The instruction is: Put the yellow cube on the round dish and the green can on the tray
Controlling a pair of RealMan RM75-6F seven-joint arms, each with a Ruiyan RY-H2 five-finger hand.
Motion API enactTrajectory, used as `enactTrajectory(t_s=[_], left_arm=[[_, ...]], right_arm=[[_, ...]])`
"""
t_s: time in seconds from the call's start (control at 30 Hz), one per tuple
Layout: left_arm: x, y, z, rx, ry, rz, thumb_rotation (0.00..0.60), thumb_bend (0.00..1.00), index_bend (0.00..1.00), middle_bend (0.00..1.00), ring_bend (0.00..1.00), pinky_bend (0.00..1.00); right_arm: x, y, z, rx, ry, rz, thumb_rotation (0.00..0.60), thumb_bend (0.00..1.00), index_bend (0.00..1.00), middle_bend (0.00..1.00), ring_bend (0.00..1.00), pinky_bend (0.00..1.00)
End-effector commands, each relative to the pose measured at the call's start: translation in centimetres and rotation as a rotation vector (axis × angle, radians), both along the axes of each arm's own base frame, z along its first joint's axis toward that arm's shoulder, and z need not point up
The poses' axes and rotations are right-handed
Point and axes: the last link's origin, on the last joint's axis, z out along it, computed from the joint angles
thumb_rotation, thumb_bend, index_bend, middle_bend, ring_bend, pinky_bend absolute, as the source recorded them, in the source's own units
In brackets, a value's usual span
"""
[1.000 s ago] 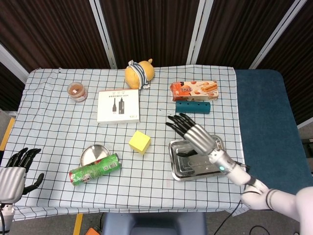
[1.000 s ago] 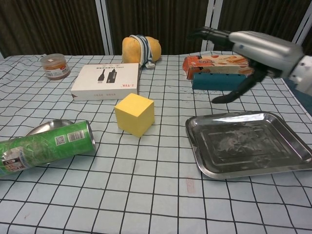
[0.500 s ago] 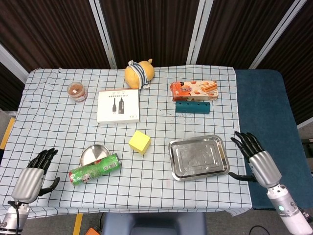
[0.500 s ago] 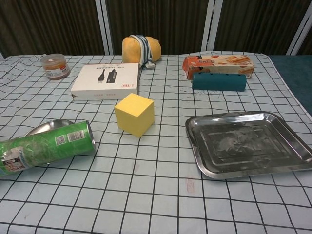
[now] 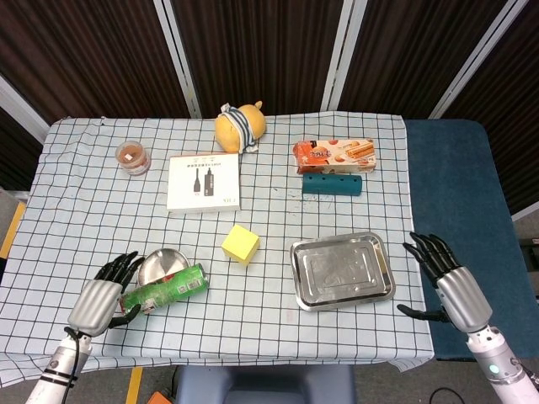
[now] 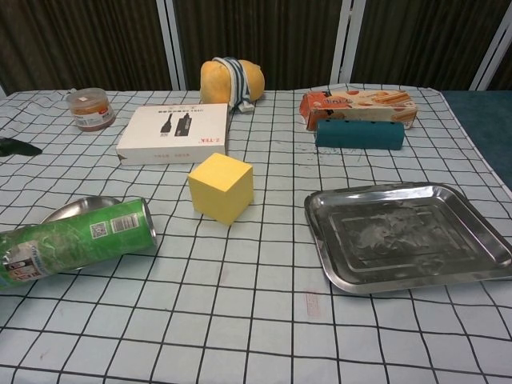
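A yellow cube [image 5: 241, 243] [image 6: 221, 187] stands near the middle of the table. The green can [image 5: 164, 290] [image 6: 74, 241] lies on its side at the front left, partly over the round metal dish [image 5: 158, 264] [image 6: 74, 209]. A steel tray [image 5: 341, 270] [image 6: 404, 235] lies at the front right with nothing on it. My left hand [image 5: 103, 295] hovers just left of the can's end, fingers spread and holding nothing; only a dark fingertip [image 6: 18, 147] shows in the chest view. My right hand [image 5: 448, 284] is spread over the blue surface at the right.
At the back are a white box [image 5: 203, 181], a brown-lidded jar [image 5: 133, 156], a yellow plush toy [image 5: 239, 126], a snack box [image 5: 333, 154] and a teal block [image 5: 332, 184]. The cloth's right edge borders a blue surface.
My left hand has moved right, up to the can's left end. My right hand withdrew from above the tray to beyond the cloth's right edge and has stayed about there.
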Motion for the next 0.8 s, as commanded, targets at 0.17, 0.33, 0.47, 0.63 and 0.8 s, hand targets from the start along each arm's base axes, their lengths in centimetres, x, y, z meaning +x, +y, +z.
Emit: enactTrajectory(t_s=[0.17, 0.33, 0.47, 0.63, 0.8], left_arm=[[0.6, 2.8, -3.1, -0.079, 0.01, 0.035, 0.6, 0.33, 0.0, 0.0, 0.0, 0.15], [0.6, 3.3, -4.1, -0.111, 0.02, 0.057, 0.6, 0.32, 0.0, 0.0, 0.0, 0.15], [0.5, 3.5, -4.9, -0.131, 0.035, 0.072, 0.6, 0.33, 0.0, 0.0, 0.0, 0.14], [0.4, 3.7, -5.3, -0.14, 0.035, 0.084, 0.6, 0.33, 0.0, 0.0, 0.0, 0.14], [-0.3, 4.2, -6.0, -0.114, 0.053, 0.089, 0.6, 0.32, 0.0, 0.0, 0.01, 0.15]], right_arm=[[-0.1, 0.4, 0.5, -0.014, -0.048, 0.044, 0.6, 0.04, 0.0, 0.0, 0.0, 0.0], [-0.2, 0.2, 0.5, -0.027, -0.052, 0.044, 0.6, 0.04, 0.0, 0.0, 0.0, 0.0], [-0.1, 0.3, 0.4, -0.02, -0.054, 0.051, 0.6, 0.04, 0.0, 0.0, 0.0, 0.0], [-0.1, 0.3, 0.4, -0.02, -0.054, 0.053, 0.6, 0.04, 0.0, 0.0, 0.0, 0.0], [-0.1, 0.2, 0.3, -0.015, -0.058, 0.053, 0.6, 0.04, 0.0, 0.0, 0.0, 0.0]])
